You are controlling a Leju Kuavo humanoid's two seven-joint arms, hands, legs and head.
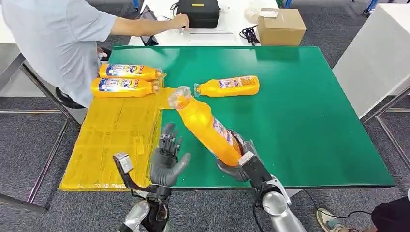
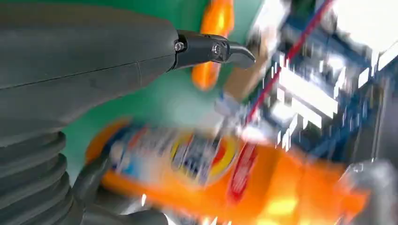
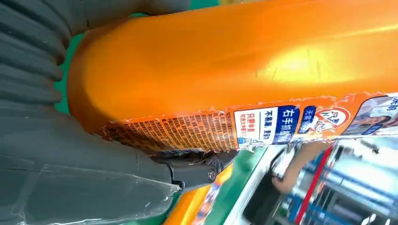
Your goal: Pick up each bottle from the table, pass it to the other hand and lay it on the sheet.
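Right hand [image 1: 238, 162] is wrapping its fingers around the base of an orange bottle [image 1: 207, 128], holding it off the green mat [image 1: 300, 116] with the clear-capped neck tilting up and away toward the robot's left; in the right wrist view the thumb [image 3: 197, 171] is pressing against the bottle's label edge and the orange body [image 3: 244, 65] is lying across the palm. Left hand [image 1: 167, 159] is standing just beside the held bottle, palm toward it, fingers [image 1: 169, 140] pointing up and spread apart, gripping nothing; in the left wrist view one dark fingertip [image 2: 234, 51] is sticking out over the mat and the held bottle [image 2: 225, 173] is passing close below it, blurred. Whether the left hand is touching the bottle is not clear. Beyond the hands, a third bottle [image 1: 228, 86] is lying on its side on the mat, cap pointing toward the yellow sheet [image 1: 113, 140]. Two more bottles [image 1: 128, 71] [image 1: 124, 87] are lying side by side at the far end of the sheet, caps toward the mat. A person [image 1: 58, 38] in a light shirt is standing at the sheet's far left corner, reaching an arm toward a white table [image 1: 232, 26] behind, where a black case [image 1: 198, 12] and a cardboard box [image 1: 280, 26] are sitting.
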